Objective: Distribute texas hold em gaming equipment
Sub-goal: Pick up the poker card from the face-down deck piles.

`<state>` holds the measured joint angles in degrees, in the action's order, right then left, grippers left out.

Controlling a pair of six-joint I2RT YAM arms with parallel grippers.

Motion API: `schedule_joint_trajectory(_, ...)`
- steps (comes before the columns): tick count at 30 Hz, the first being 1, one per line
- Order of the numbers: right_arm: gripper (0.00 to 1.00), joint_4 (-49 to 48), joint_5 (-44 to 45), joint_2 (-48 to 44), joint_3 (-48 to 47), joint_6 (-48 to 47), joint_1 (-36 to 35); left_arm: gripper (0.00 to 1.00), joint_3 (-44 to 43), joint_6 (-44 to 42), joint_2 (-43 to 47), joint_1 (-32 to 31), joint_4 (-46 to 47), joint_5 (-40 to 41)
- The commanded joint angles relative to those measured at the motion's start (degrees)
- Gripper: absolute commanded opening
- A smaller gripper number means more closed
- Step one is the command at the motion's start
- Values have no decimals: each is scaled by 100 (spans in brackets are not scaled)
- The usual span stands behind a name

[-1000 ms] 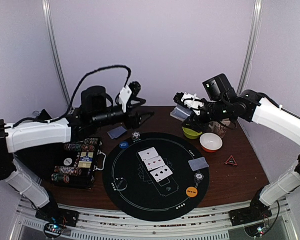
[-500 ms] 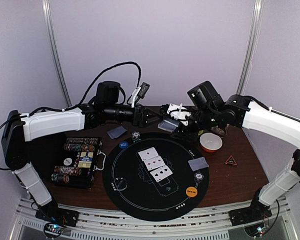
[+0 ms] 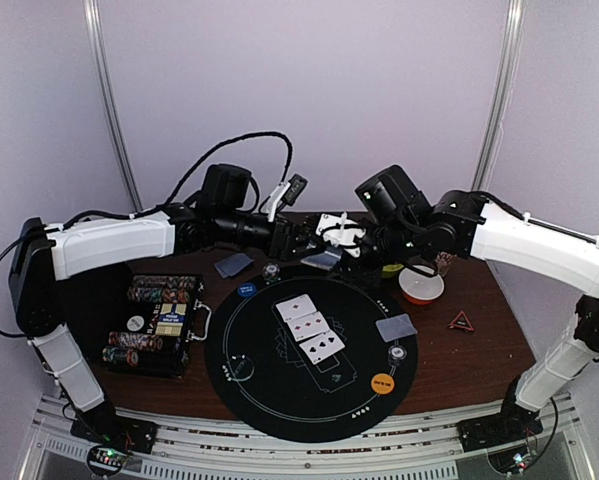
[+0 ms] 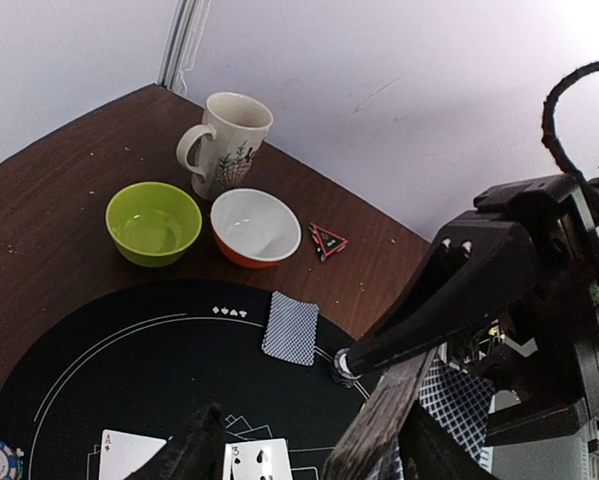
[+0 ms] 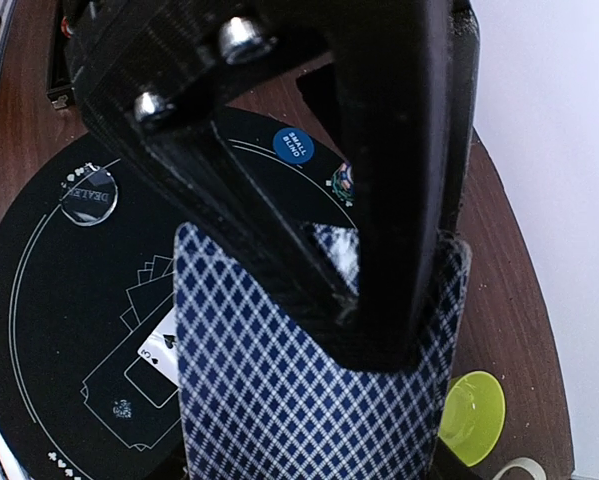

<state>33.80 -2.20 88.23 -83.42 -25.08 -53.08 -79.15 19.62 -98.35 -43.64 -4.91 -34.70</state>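
Observation:
My right gripper [image 3: 337, 243] hovers over the back edge of the black mat [image 3: 279, 400], shut on blue diamond-backed playing cards [image 5: 309, 390]. My left gripper [image 3: 301, 236] meets it from the left, its jaws apart over the mat. In the left wrist view one left finger [image 4: 389, 420] lies against the held cards [image 4: 457, 398]. Three face-up cards [image 3: 309, 326] lie mid-mat. One face-down card [image 3: 396, 327] sits on the mat's right side and another [image 3: 233, 264] lies on the wood. The blue disc [image 3: 246, 290], orange disc [image 3: 383, 382], clear disc [image 3: 241, 368] and red triangle [image 3: 462, 320] lie flat.
An open chip case [image 3: 159, 325] sits at the left. Behind the mat at the right stand a green bowl [image 4: 154, 222], a white-orange bowl [image 3: 420, 285] and a patterned mug [image 4: 224, 140]. Single chips [image 3: 270, 271] [image 3: 397, 352] rest on the mat's rim.
Both grippers have closed in on each other at the back centre. The right one carried the cards leftward, and the left one swung right until it came alongside them.

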Motion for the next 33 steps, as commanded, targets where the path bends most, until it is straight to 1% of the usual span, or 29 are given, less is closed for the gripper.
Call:
schedule_joint_trajectory(1,50,-58,155,-44,-165,-56,-44,56,-203,-412,69,-13,-372,538)
schedule_joint_trajectory(5,50,-67,223,-114,-93,-85,-46,48,-166,-485,254,-7,-415,882)
schedule_joint_trajectory(10,50,-67,276,-139,-52,-110,-42,47,-174,-567,349,13,-475,978)
schedule_joint_trajectory(11,50,-67,281,-139,-52,-110,-48,49,-179,-577,365,11,-470,947)
schedule_joint_trajectory(13,50,-63,281,-139,-62,-113,-40,56,-174,-605,387,13,-467,822)
schedule_joint_trajectory(15,50,-67,289,-139,-61,-117,-45,61,-177,-636,418,8,-448,629)
schedule_joint_trajectory(17,50,-67,303,-135,-53,-119,-41,61,-144,-643,493,13,-384,449)
schedule_joint_trajectory(20,50,-55,308,-131,-43,-128,-39,60,-65,-648,648,13,-272,426)
schedule_joint_trajectory(21,50,-54,301,-119,-43,-126,-39,58,-57,-666,687,9,-265,459)
schedule_joint_trajectory(24,50,-49,299,-108,-34,-129,-46,43,-30,-773,689,13,-284,566)
schedule_joint_trajectory(25,50,-61,306,-104,-34,-128,-43,40,-36,-816,662,13,-316,501)
schedule_joint_trajectory(28,50,-58,323,-104,-39,-129,-37,38,-110,-904,571,13,-442,264)
schedule_joint_trajectory(33,50,-63,321,-117,-40,-140,-38,23,-220,-988,511,12,-562,263)
